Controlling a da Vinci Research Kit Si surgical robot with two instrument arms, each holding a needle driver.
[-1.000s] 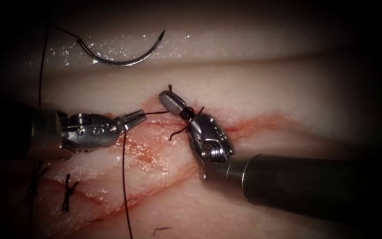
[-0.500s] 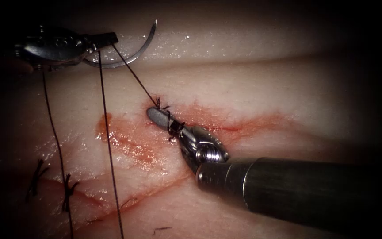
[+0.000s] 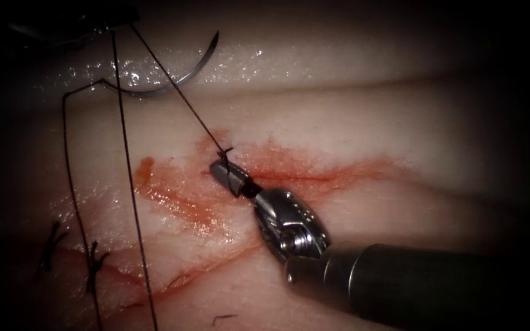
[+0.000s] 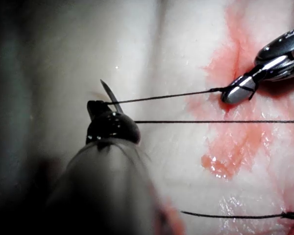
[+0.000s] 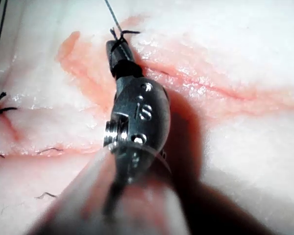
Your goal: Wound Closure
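Observation:
The curved needle (image 3: 167,86) lies loose on the tissue (image 3: 363,122) at the back, held by neither tool and not in the tissue. My left tool (image 3: 121,23) is high at the back left, shut on the thread (image 3: 173,92), which runs taut down to a loop around my right tool's jaws. Its jaws (image 4: 95,105) grip that strand, with the needle's tip (image 4: 108,90) just behind. My right tool (image 3: 228,175) lies over the cut, jaws shut on the short thread end (image 5: 121,35).
A second long strand (image 3: 130,184) hangs from the left tool toward the front edge. Two finished stitches (image 3: 95,266) sit at the cut's left end. Red fluid (image 3: 173,196) smears the tissue left of the right tool. A cut thread scrap (image 3: 223,318) lies in front.
The left tool has left the cut and moved up to the back left, pulling the thread taut. A loop is still around the right tool's jaws, near their tip.

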